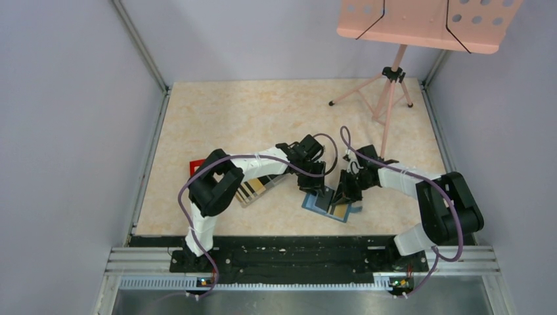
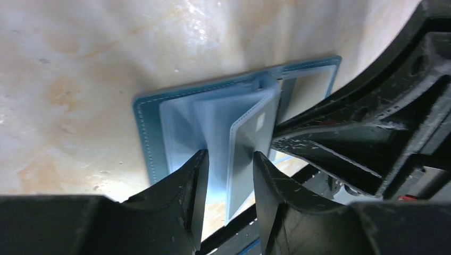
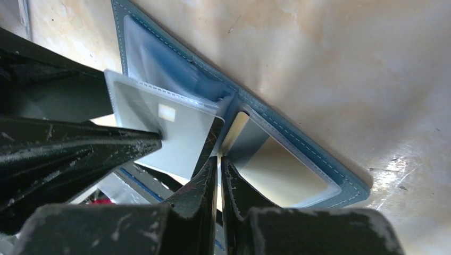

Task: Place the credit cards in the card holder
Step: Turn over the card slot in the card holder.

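Observation:
The teal card holder (image 1: 314,201) lies open on the table between both grippers, its clear inner sleeves fanned upward. My left gripper (image 1: 314,180) (image 2: 230,154) is open and straddles an upright sleeve (image 2: 250,133) with a pale card in it. The holder's stitched cover (image 2: 146,127) lies flat behind. My right gripper (image 1: 343,194) (image 3: 218,159) is shut at the dark-striped end of that pale card (image 3: 214,139), by the holder's (image 3: 348,186) spine. A cream-gold card (image 3: 276,170) sits in the right-hand pocket. More credit cards (image 1: 253,190), gold with dark stripes, lie under my left arm.
A small red object (image 1: 196,166) lies left of the striped cards. A pink music stand (image 1: 393,85) occupies the back right, its tray (image 1: 427,23) overhanging the table. Walls close in on three sides. The two grippers work almost touching each other.

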### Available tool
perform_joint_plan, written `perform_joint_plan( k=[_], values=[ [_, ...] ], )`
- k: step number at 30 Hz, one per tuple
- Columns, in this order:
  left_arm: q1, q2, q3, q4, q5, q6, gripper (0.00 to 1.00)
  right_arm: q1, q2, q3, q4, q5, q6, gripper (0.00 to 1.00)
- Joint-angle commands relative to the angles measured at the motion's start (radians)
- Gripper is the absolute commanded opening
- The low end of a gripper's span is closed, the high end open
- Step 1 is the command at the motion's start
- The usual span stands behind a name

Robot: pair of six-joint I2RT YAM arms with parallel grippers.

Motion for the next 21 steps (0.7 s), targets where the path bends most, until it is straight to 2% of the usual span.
perform_joint_plan(
  k=[1,12,17,21],
  values=[
    [-0.007,-0.061,0.005,0.075,0.073,-0.024,0.41,0.019,0.023,0.003,0.015,0.02,-0.01,0.06],
    [-0.016,-0.075,0.006,0.15,0.168,-0.06,0.38,0.021,0.019,0.034,-0.027,0.037,-0.024,0.07],
    [-0.036,-0.045,0.031,0.169,0.2,-0.067,0.44,0.011,-0.087,0.086,-0.152,0.167,-0.026,0.09],
    [-0.054,0.002,0.067,0.175,0.237,-0.068,0.44,-0.054,-0.178,0.134,-0.244,0.281,-0.011,0.09]
  ],
)
